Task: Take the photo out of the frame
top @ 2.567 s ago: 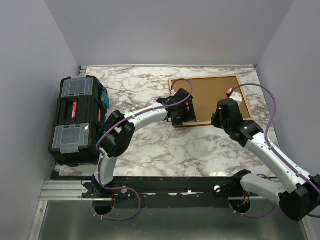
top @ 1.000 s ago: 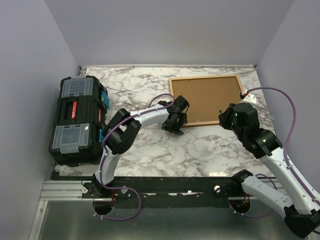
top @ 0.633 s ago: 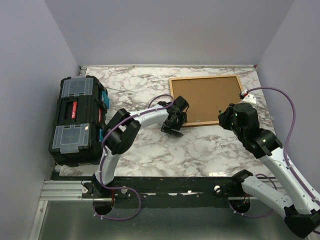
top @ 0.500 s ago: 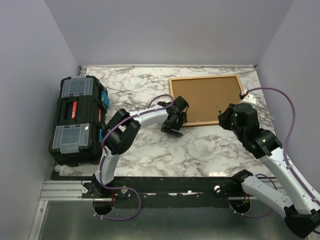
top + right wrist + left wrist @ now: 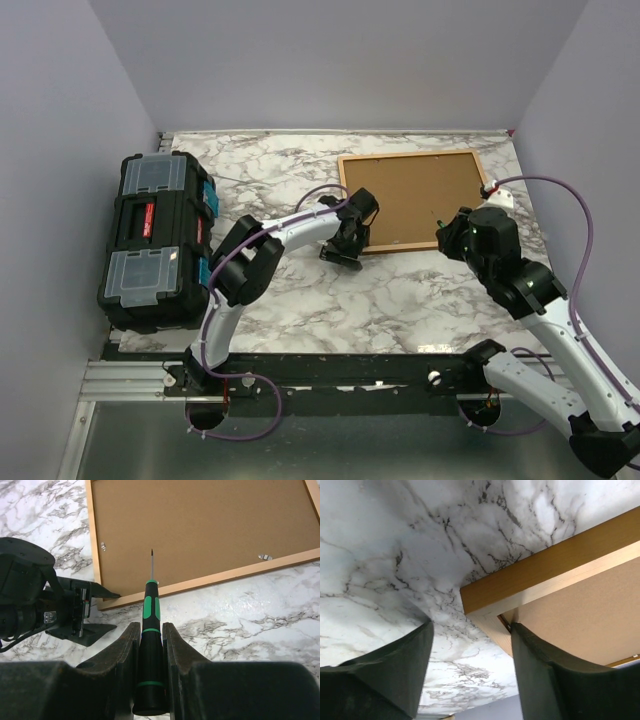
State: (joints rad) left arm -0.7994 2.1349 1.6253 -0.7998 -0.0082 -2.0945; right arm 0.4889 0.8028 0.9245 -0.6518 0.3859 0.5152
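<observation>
The frame [image 5: 346, 195] lies face down at the back right of the marble table, with its brown backing board [image 5: 410, 195] up. The photo is hidden under the board. My left gripper [image 5: 343, 250] is open at the frame's near-left corner. In the left wrist view its jaws [image 5: 470, 630] straddle that corner [image 5: 520, 580], one finger [image 5: 555, 680] by the board [image 5: 590, 615] and the other [image 5: 395, 670] over bare table. My right gripper [image 5: 447, 235] is shut on a black-and-green screwdriver [image 5: 151, 610], whose tip points over the frame's near edge [image 5: 220, 577].
A black toolbox [image 5: 155, 240] stands at the table's left edge. Small metal clips [image 5: 103, 546] [image 5: 265, 557] sit on the backing board near the frame's sides. Grey walls close in the table at the back and on both sides.
My left gripper has turned and come lower at the frame's near-left corner. My right gripper has risen with the screwdriver, then held still.
</observation>
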